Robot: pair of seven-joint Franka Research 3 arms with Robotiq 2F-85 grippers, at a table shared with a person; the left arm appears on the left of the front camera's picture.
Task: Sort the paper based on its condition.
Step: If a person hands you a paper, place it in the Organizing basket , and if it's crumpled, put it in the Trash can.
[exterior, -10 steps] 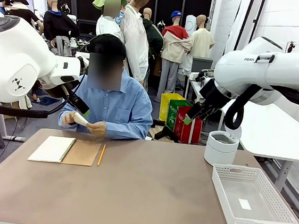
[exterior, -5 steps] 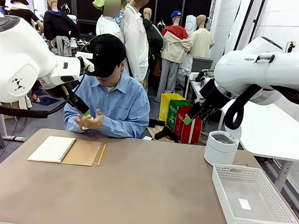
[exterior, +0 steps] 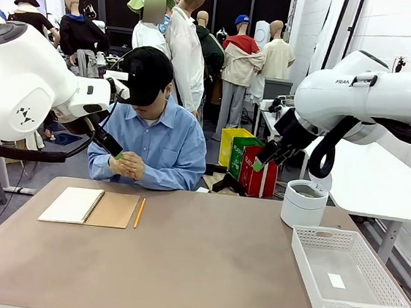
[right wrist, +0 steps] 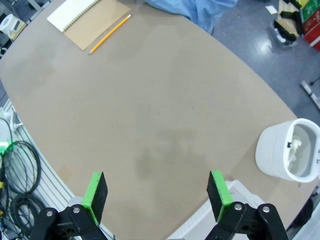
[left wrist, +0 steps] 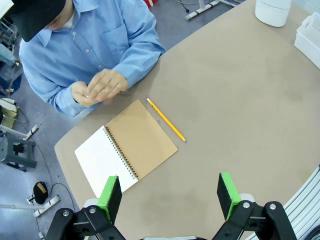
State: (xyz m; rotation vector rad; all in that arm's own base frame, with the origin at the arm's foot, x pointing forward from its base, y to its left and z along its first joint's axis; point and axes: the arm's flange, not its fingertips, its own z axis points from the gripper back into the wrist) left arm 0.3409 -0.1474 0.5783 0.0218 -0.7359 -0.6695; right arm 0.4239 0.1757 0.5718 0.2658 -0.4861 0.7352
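Beyond the left gripper (left wrist: 168, 192), jaws wide, a person's hands (left wrist: 97, 87) press together past the notebook (left wrist: 125, 147); right of the right gripper (right wrist: 156, 189), jaws wide, crumpled paper (right wrist: 299, 146) sits in a white bin (right wrist: 270, 150).

worktop (exterior: 200, 271) far left: spiral notebook (exterior: 90, 206) lying open | pencil (exterior: 140, 212) just right of notebook | far right: round bin (exterior: 304, 203), crumpled paper (right wrist: 298, 148) in it | mesh basket (exterior: 309, 271) before bin | person (exterior: 151, 145) behind far edge, behind notebook
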